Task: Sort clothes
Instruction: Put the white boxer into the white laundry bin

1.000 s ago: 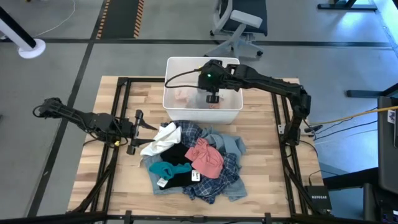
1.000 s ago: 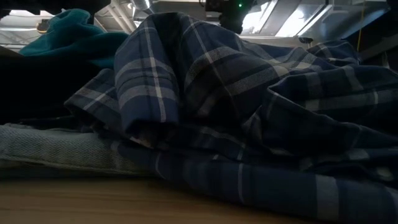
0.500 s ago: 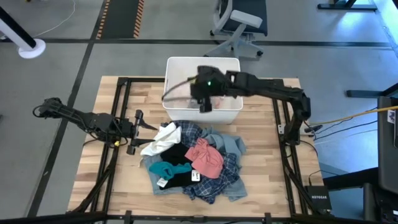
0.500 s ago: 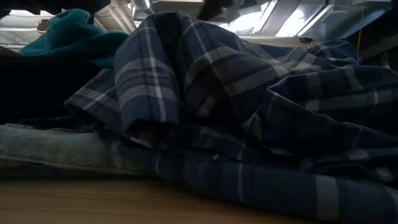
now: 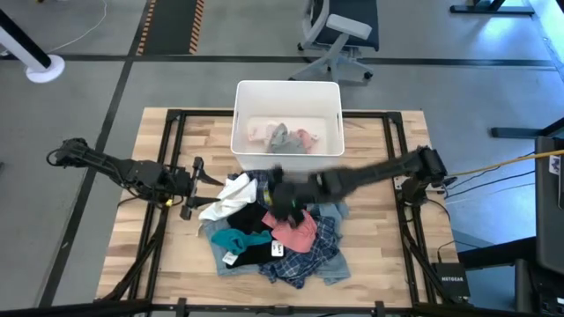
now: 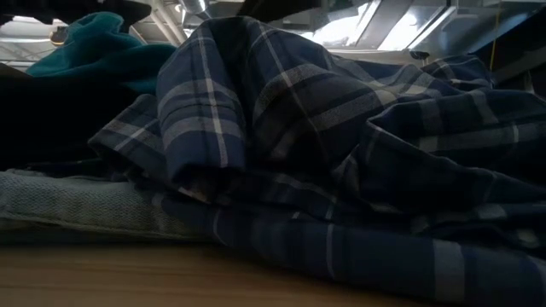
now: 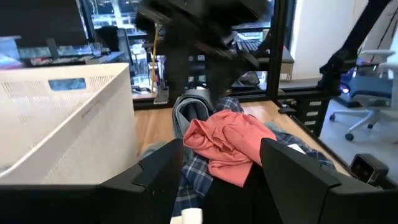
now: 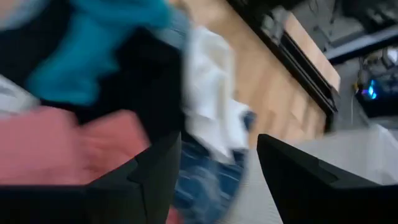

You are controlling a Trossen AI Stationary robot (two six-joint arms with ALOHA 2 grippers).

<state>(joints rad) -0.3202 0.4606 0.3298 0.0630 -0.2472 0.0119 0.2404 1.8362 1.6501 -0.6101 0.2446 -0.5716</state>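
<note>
I see two slim dark jointed arms, a black cable looping off the left arm, and each tool ending in two broad, dark, angular fingers.

Your non-task inventory: one white rectangular plastic bin with rounded corners, set at the far middle of the table, its perforated side wall also close up in the left wrist view. One light wooden slatted table top, bordered by a black metal frame. One office chair with a dark seat and white star base, parked on the grey floor beyond the table. One yellow-and-black striped floor strip, far left. One small black box, on the table's near right corner.
</note>
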